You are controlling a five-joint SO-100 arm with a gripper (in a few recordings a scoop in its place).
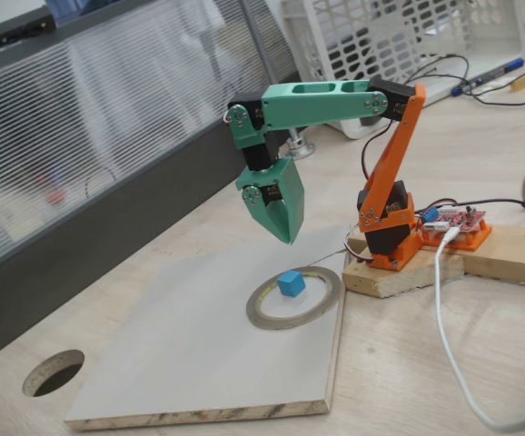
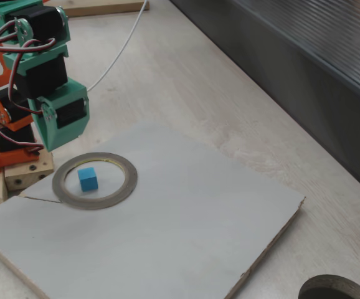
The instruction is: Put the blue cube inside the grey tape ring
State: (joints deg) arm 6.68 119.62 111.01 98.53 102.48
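I'm seeing the light wooden tabletop (image 1: pixel 480 363) carrying everything, with a round dark hole (image 1: pixel 54 372) cut in it near the lower left of a fixed view; the same hole (image 2: pixel 336 289) is showing at the bottom right of the other one. A pale grey board (image 1: pixel 181 354) is lying flat on the table, raw chipboard edge facing the camera.

The green and orange arm (image 1: pixel 335 100) is standing on a wooden base block (image 1: pixel 480 254) just beside the board, upper link reaching out level, wrist pointing down. A white cable (image 1: pixel 444 318) is running from the base across the table.

The grey tape ring (image 1: pixel 294 302) is lying flat on the board near the corner closest to the arm base. The blue cube (image 1: pixel 291 283) is sitting inside the ring, on the board, toward the ring's far side in that view; in the other fixed view the cube (image 2: pixel 88 179) is sitting left of centre inside the ring (image 2: pixel 94 180).

The gripper (image 1: pixel 285 232) is hanging above the ring, tips pointing down and clear of the cube. The cube is lying below the jaws, apart from them, nothing between them. The jaws are looking pressed together to a single point, gripping nothing. In the other view the gripper (image 2: pixel 58 118) tips are hidden behind its green body.
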